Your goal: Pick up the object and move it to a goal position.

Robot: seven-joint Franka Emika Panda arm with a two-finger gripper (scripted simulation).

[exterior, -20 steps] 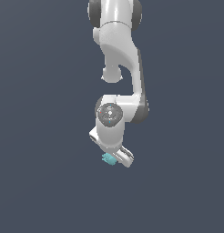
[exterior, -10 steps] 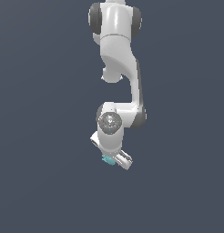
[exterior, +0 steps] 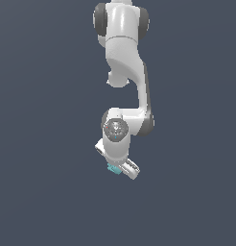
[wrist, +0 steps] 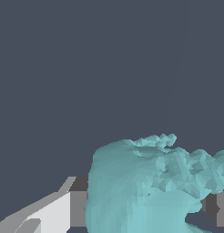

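Since a second ago the arm has hardly moved, and neither has the teal object (exterior: 112, 168), sitting at about the same height in the exterior view. Only a small sliver of it peeks out from under the white gripper (exterior: 121, 169), on the side toward the exterior view's left; the rest is hidden behind the hand. Seen from the wrist, the object (wrist: 150, 186) is a lumpy, faceted mass wedged between the two fingers (wrist: 63, 209), which press on it from either side. Its lower part is cut off by the frame edge, and the far finger barely shows.
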